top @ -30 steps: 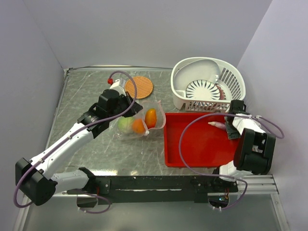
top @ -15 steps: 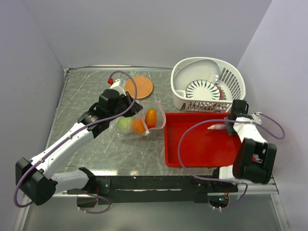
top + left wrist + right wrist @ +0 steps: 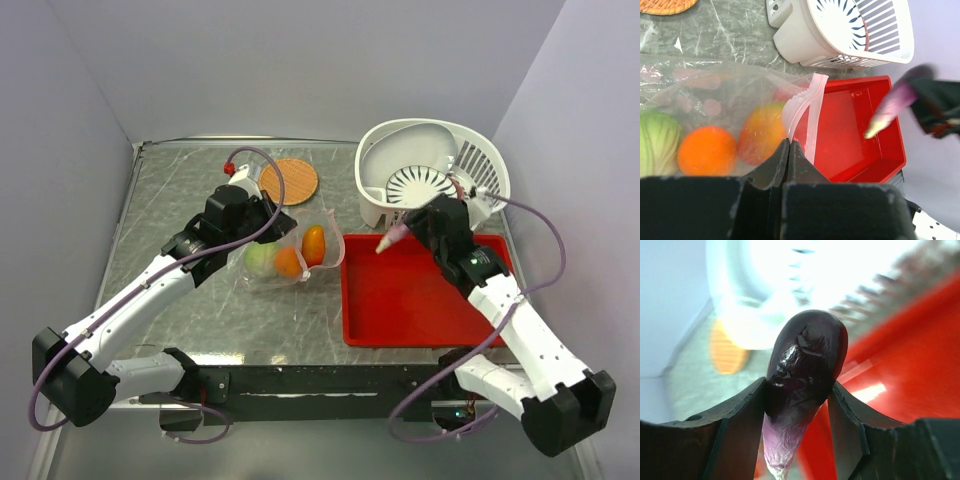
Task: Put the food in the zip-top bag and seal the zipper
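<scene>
Top external view: right gripper (image 3: 412, 228) clamped on the eggplant (image 3: 390, 240), its pale tip pointing left toward the bag (image 3: 330, 248) mouth (left gripper (image 3: 272, 225) pinches that edge shut-fingered).

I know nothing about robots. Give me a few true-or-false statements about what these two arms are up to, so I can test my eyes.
1. The right pincer grips a dark purple aubergine-shaped toy. True.
2. The clear plastic zip-top bag is empty. False: it holds a pale green cabbage-like ball, an orange ball and an orange-red oval fruit.
3. The left pincer is shut on the bag's mouth edge. True.
4. The flat round orange-brown disc lies in the red tray. False: it lies on the table, behind the bag.
</scene>
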You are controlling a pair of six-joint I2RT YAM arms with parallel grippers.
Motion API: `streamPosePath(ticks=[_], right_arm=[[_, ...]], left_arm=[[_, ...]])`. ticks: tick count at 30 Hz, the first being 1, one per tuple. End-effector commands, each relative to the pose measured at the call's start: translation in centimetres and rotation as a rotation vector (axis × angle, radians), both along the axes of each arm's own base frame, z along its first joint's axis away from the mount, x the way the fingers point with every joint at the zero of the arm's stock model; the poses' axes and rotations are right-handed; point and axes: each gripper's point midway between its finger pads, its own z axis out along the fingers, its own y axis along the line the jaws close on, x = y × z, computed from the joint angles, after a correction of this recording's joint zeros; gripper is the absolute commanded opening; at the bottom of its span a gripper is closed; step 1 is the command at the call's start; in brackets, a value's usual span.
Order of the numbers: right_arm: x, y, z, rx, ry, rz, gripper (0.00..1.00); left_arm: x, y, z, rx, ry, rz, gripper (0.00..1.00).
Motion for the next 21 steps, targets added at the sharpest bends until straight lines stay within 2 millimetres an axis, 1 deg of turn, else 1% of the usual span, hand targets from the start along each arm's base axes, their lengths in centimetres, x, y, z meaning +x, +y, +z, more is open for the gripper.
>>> streamPosePath(ticks=[1, 3, 4, 6, 7, 8, 9, 10, 11, 12, 14, 15, 17, 18, 19, 21], right_arm=[[1.8, 3.8, 8.7, -0.023, -0.214, -0.005, 0.11], [2.1, 5.8, 9.6, -0.028, -0.236, 0.027, 0.11], [2.3, 8.1, 10.1, -0.022, -0.250, 0.065, 0.10], [2.5, 9.3, 10.5, -0.049, -0.262, 0.061, 0.10], [2.8, 10.7, 10.5, -0.057, -0.268, 0.074, 0.11], [2.5, 12.0, 10.6, -0.065, -0.280, 0.091, 0.11], [2.6, 13.0, 9.9, -0.083, -0.274, 0.104, 0.11], [2.6, 13.9, 10.1, -0.074, -0.290, 0.111, 0.11], [2.2, 15.2, 9.9, -0.078, -0.296, 0.131, 0.11], [2.3, 15.9, 9.1, -0.094, -0.288, 0.132, 0.11], [2.3, 17.4, 8.5, -0.085, -0.291, 0.144, 0.11], [2.2, 18.7, 7.5, -0.087, -0.276, 0.160, 0.11], [1.9, 19.9, 6.7, -0.082, -0.270, 0.181, 0.11], [1.4, 21.0, 5.9, -0.078, -0.262, 0.200, 0.12], [1.3, 21.4, 5.5, -0.078, -0.262, 0.203, 0.18], [1.1, 22.1, 4.5, -0.076, -0.249, 0.216, 0.26]], left_arm=[[0.6, -0.5, 3.0, -0.057, -0.063, -0.004, 0.01], [0.8, -0.6, 3.3, -0.061, -0.067, -0.004, 0.01], [0.8, -0.7, 3.4, -0.063, -0.068, -0.006, 0.01], [0.8, -0.7, 3.8, -0.066, -0.073, -0.005, 0.01], [0.8, -0.8, 3.8, -0.067, -0.073, -0.008, 0.01], [0.8, -0.8, 4.0, -0.070, -0.074, -0.009, 0.01], [0.8, -0.9, 4.1, -0.071, -0.075, -0.014, 0.01], [0.8, -0.9, 4.2, -0.072, -0.075, -0.017, 0.01], [0.8, -1.1, 4.2, -0.073, -0.073, -0.021, 0.01], [0.8, -1.1, 4.2, -0.076, -0.070, -0.023, 0.01], [0.9, -1.3, 4.3, -0.080, -0.069, -0.025, 0.01], [0.8, -1.3, 4.3, -0.084, -0.068, -0.027, 0.01], [0.9, -1.3, 4.4, -0.084, -0.068, -0.027, 0.01], [0.9, -1.3, 4.4, -0.087, -0.067, -0.026, 0.01], [0.9, -1.3, 4.5, -0.087, -0.071, -0.025, 0.01], [1.0, -1.3, 4.5, -0.086, -0.070, -0.020, 0.01]])
